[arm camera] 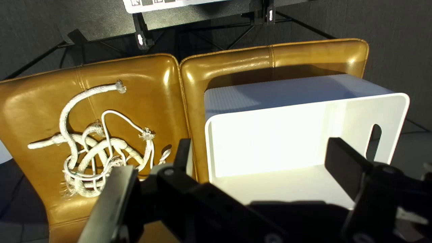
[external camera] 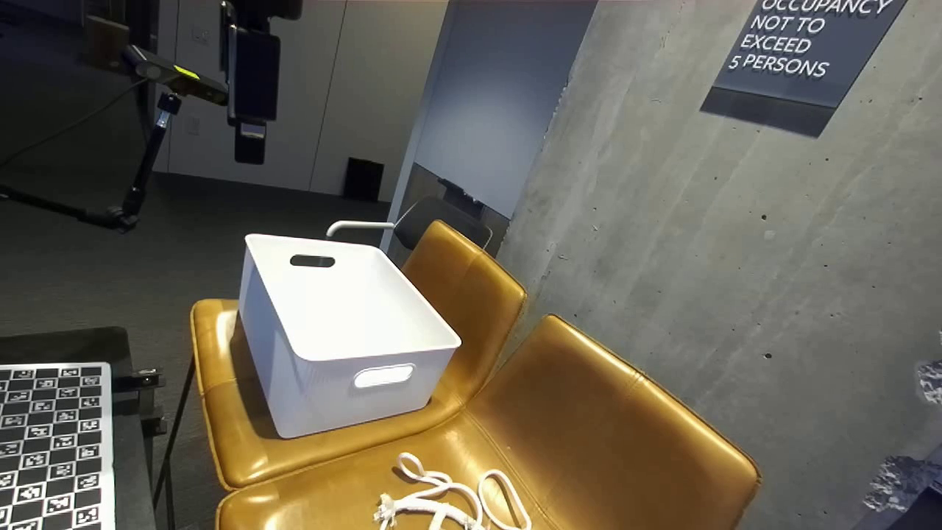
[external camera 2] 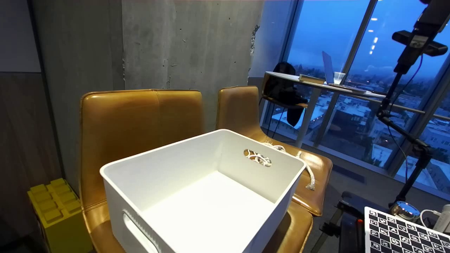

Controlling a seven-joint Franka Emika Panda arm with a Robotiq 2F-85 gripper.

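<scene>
My gripper (arm camera: pixel 258 143) is open in the wrist view, with its two black fingers wide apart and nothing between them. In an exterior view what looks like the gripper (external camera: pixel 250 147) hangs at the upper left, pointing down and seen side-on. A white bin (arm camera: pixel 270 96) lies beyond and below the fingers; it stands upright on a tan leather chair (external camera 2: pixel 140 130). The bin shows in both exterior views (external camera: pixel 338 401) (external camera 2: pixel 182 172), with nothing seen inside it. A tangled white rope (arm camera: pixel 64 118) lies on the adjoining chair seat (arm camera: pixel 145 101); the rope also shows in both exterior views (external camera: pixel 419 504) (external camera 2: pixel 310 172).
A board with a black-and-white marker pattern (external camera: pixel 51 449) lies on a dark table beside the chairs. A camera on a jointed black stand (external camera 2: pixel 418 151) rises beside it. A concrete wall (external camera: pixel 699 258) stands behind the chair backs. A yellow block (external camera 2: pixel 59 218) is on the floor.
</scene>
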